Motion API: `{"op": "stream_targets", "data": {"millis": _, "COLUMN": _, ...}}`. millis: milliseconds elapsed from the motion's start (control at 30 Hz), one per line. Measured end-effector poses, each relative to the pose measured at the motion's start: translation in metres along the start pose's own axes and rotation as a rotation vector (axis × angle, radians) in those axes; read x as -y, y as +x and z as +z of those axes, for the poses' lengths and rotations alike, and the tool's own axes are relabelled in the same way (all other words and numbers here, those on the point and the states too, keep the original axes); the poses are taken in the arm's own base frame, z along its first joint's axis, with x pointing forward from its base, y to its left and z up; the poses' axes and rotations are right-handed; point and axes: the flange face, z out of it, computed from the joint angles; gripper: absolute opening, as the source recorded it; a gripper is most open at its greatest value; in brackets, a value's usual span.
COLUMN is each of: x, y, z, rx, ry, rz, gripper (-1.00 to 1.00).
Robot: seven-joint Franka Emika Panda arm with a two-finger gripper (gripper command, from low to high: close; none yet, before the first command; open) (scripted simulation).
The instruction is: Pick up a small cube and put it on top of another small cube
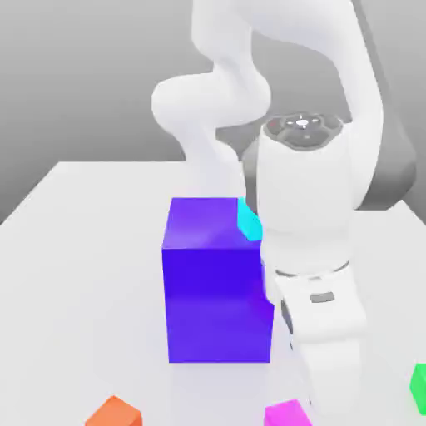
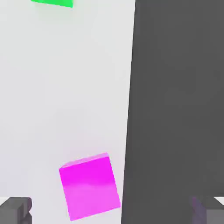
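The 2 dark fingertips [image 2: 15, 210] of the gripper [image 2: 111, 212] sit nearest the lens in the hand view, 1 at each lower corner, spread wide apart with nothing clamped between them. Between them on the white table [image 2: 65, 87] rests the small magenta-pink cube [image 2: 89, 187], slightly rotated, close to the table edge where the dark floor [image 2: 179, 109] begins. The small green cube [image 2: 52, 2] lies well apart from it on the same white surface. In the exterior view, the magenta cube sits at the bottom edge, right of centre, the green cube at the lower right edge, an orange cube [image 1: 114, 413] at the lower left. The white arm [image 1: 312, 241] descends right of the big blue-purple block [image 1: 218, 281] at centre; a cyan cube [image 1: 248, 218] shows on top of it, at the right edge.
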Motion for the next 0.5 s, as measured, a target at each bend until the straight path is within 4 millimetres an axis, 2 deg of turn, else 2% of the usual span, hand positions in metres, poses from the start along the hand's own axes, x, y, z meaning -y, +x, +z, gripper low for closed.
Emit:
{"op": "stream_targets", "data": {"millis": 100, "x": 0.002, "y": -0.003, "z": 0.028, "rx": 0.048, "ry": -0.011, "rz": -0.104, "gripper": 0.0}}
{"op": "stream_targets", "data": {"millis": 200, "x": 0.002, "y": -0.006, "z": 0.07, "rx": 0.058, "ry": -0.014, "rz": -0.126, "gripper": 0.0}}
{"op": "stream_targets", "data": {"millis": 233, "x": 0.002, "y": -0.007, "z": 0.083, "rx": 0.059, "ry": -0.013, "rz": -0.126, "gripper": -1.0}}
{"op": "stream_targets", "data": {"millis": 400, "x": 0.002, "y": -0.007, "z": 0.083, "rx": 0.06, "ry": -0.011, "rz": -0.126, "gripper": -1.0}}
{"op": "stream_targets", "data": {"millis": 433, "x": 0.002, "y": -0.008, "z": 0.09, "rx": 0.06, "ry": -0.01, "rz": -0.126, "gripper": -1.0}}
{"op": "stream_targets", "data": {"millis": 500, "x": 0.002, "y": -0.006, "z": 0.075, "rx": 0.06, "ry": -0.012, "rz": -0.128, "gripper": -1.0}}
